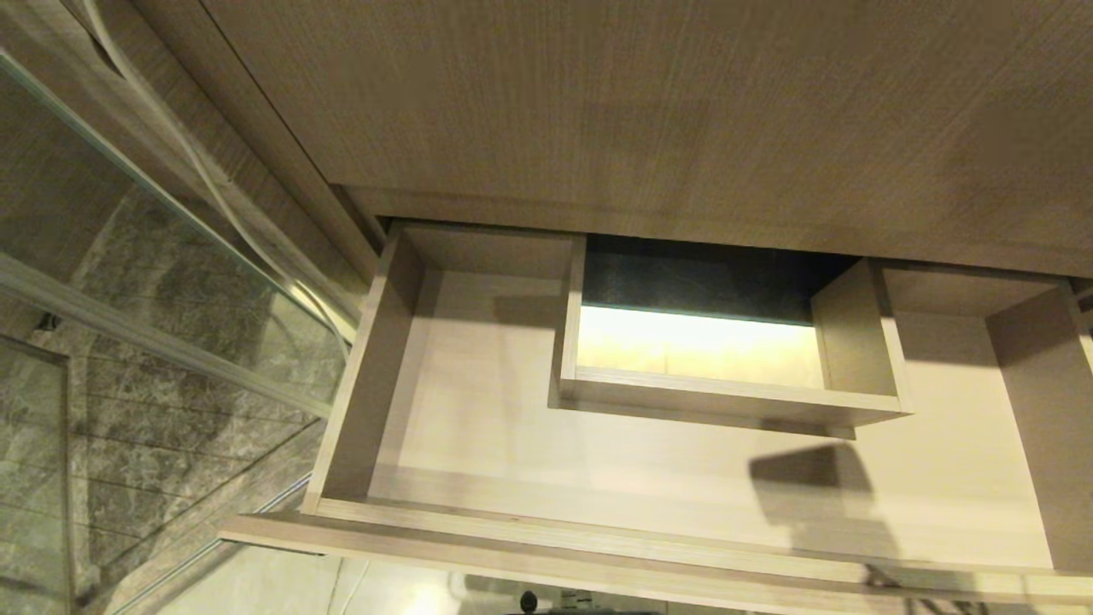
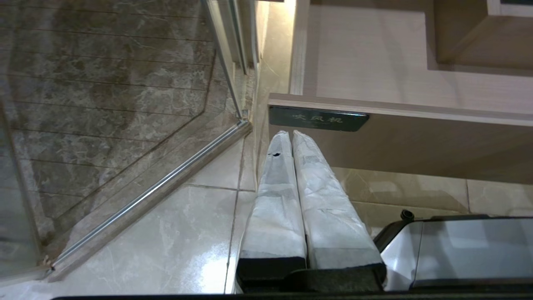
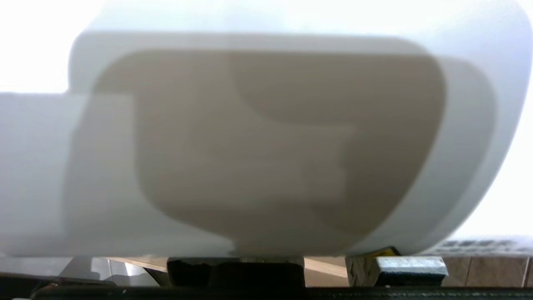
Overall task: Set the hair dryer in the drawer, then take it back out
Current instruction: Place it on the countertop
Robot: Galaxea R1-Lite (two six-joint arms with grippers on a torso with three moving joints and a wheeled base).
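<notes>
1. The right claw [image 3: 235, 266] is clamped on the white plastic hair dryer [image 3: 266, 137], whose smooth, rounded body fills the space right in front of it — neither shows in the head view.
2. The left claw [image 2: 291, 133] hangs parked, its wrapped fingers [image 2: 275, 196] pressed together, just below the front edge of the wide, shallow, pale wood-grain drawer [image 1: 529, 530].
3. Risk, as I judge it: the glossy shell may twist or slip in the grip, or clip the boxed cut-out [image 1: 726, 401] on the way in.
4. Around it — polished marble floor tiles [image 2: 137, 250], a glass shower partition [image 1: 171, 282] beside the cabinet, and a tall wood panel [image 1: 640, 102] above the open drawer.
</notes>
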